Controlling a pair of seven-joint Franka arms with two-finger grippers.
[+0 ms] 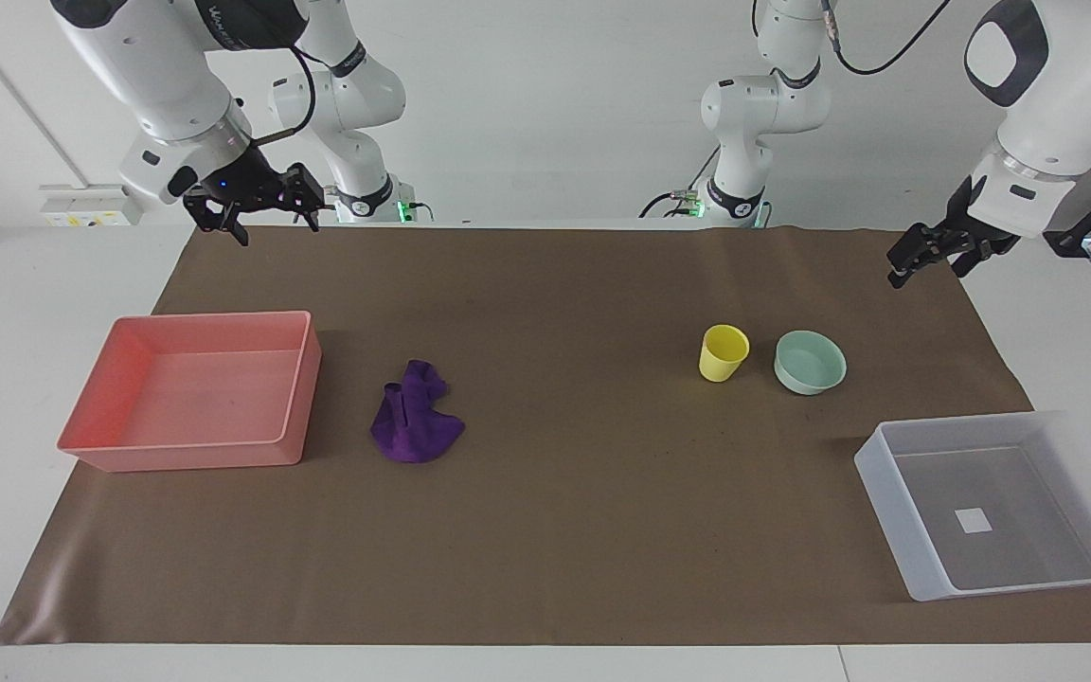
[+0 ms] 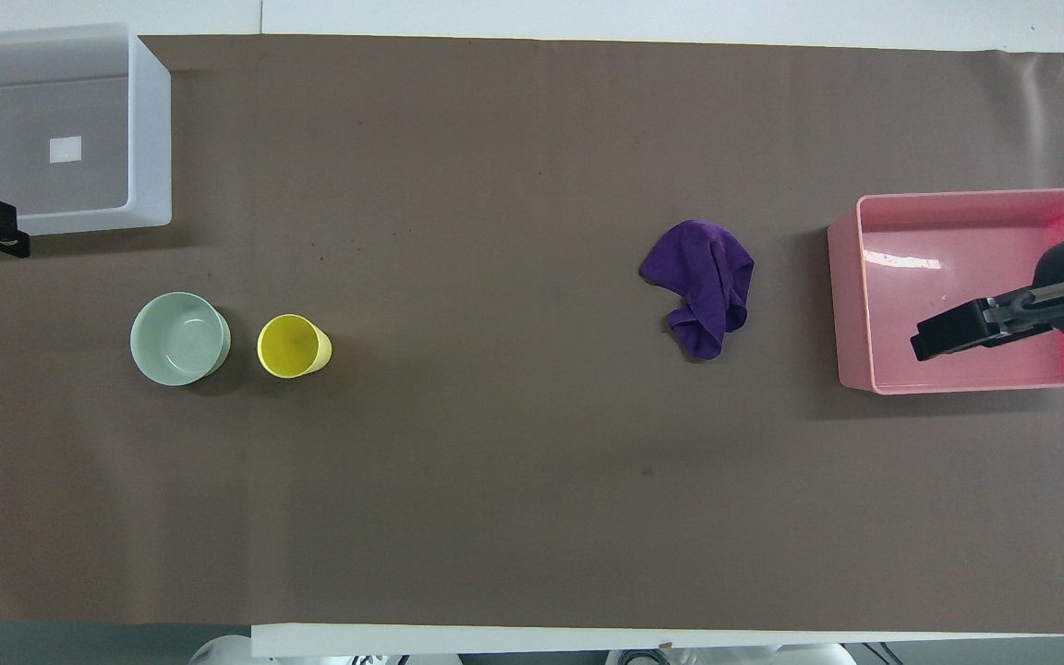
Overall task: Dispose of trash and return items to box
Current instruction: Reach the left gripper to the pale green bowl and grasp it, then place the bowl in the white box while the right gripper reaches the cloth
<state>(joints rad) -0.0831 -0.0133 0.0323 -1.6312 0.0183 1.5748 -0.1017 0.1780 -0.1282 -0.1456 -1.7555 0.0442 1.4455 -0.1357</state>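
Observation:
The purple rag lies crumpled on the brown mat, beside the pink tray. The yellow cup stands upright next to the mint-green bowl, toward the left arm's end. The translucent box stands empty, farther from the robots than the bowl, a white label on its bottom. My right gripper hangs open and empty, high over the right arm's end; from overhead it overlaps the tray. My left gripper hangs empty over the mat's edge at the left arm's end.
An empty pink-salmon tray sits at the right arm's end of the brown mat. White table shows around the mat's edges.

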